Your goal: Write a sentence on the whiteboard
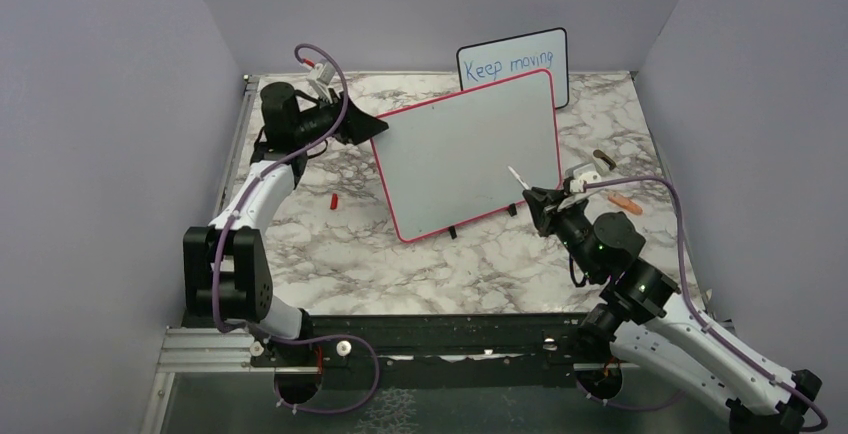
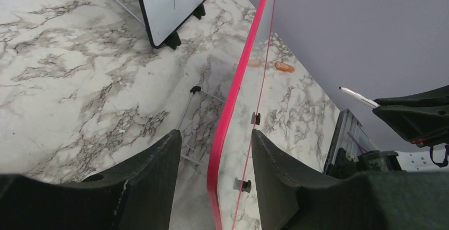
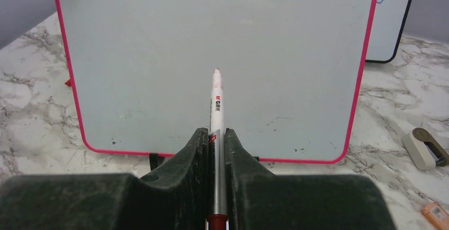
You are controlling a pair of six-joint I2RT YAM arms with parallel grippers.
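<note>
Whiteboard [image 1: 470, 159] stands tilted back, mid table [image 1: 330, 254], with a pink frame. The surface is blank apart from faint specks: nothing written yet, all the writing is left. Marker [image 3: 217, 100] points at the board; can't tell if the tip touches. Right gripper [image 3: 213, 134] is clamped on the marker. Left gripper [image 2: 216, 133] has its jaws apart, straddling the board's left edge. Small board [image 1: 515, 62] stands behind.

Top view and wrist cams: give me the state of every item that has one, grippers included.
whiteboard, standing on its feet, blank.
marker, uncapped, clamped in the right gripper, tip towards the whiteboard; contact unclear.
right gripper, shut on the marker.
left gripper, open, fingers either side of the whiteboard's edge.
black-framed board, upright behind the whiteboard, blue writing on it.
</note>
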